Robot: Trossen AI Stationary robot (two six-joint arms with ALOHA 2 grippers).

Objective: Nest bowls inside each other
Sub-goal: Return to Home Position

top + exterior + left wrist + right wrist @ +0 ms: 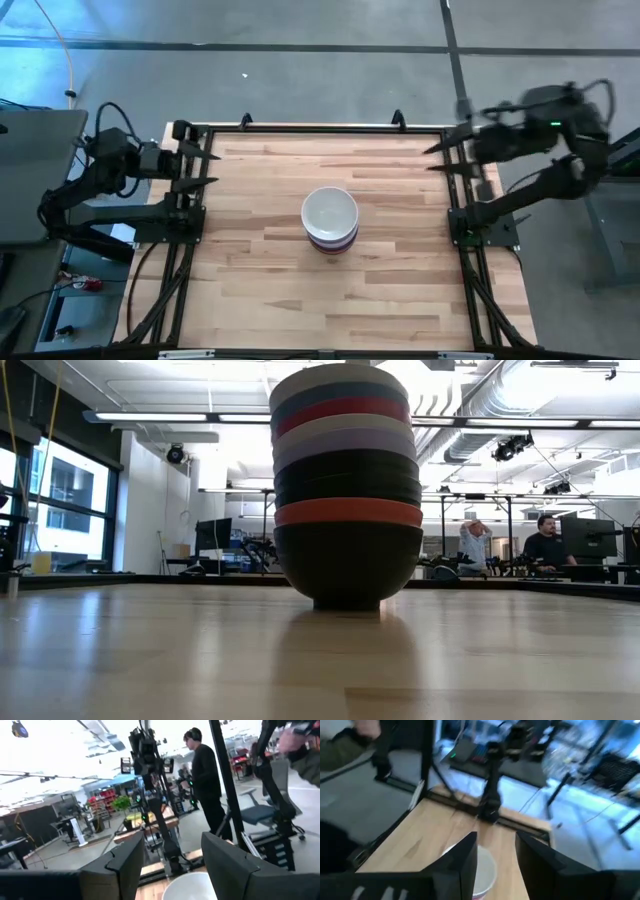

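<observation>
The wooden surface point(260, 270) spreads out below me, boxed in by a black frame point(320, 128). My left arm point(100, 190) sits folded off the surface's left edge, and my right arm point(540, 185) sits off the right edge, towards the far corner. My left jaws point inward over the left rail of the frame, spread with a clear gap between them and holding nothing. My right jaws point inward over the right rail, also spread and empty. Both are well apart from the bowls.

The bowls point(331, 222) stand as one nested stack near the middle of the surface, upright, with bare wood all round. From table height the stack point(347, 490) shows nine bowls. From the bottom they are a black one resting on the wood, a pink rim, two black rims, a lavender one, a white one, another pink one, a blue one and a white bowl point(330, 210) on top. The inside of that top bowl looks empty from above. Its pale rim also shows between my left fingers point(125, 865) and between my right fingers point(462, 862).

Beyond the surface, one person point(205, 775) stands among equipment, and two more people point(547, 543) sit far off at desks
</observation>
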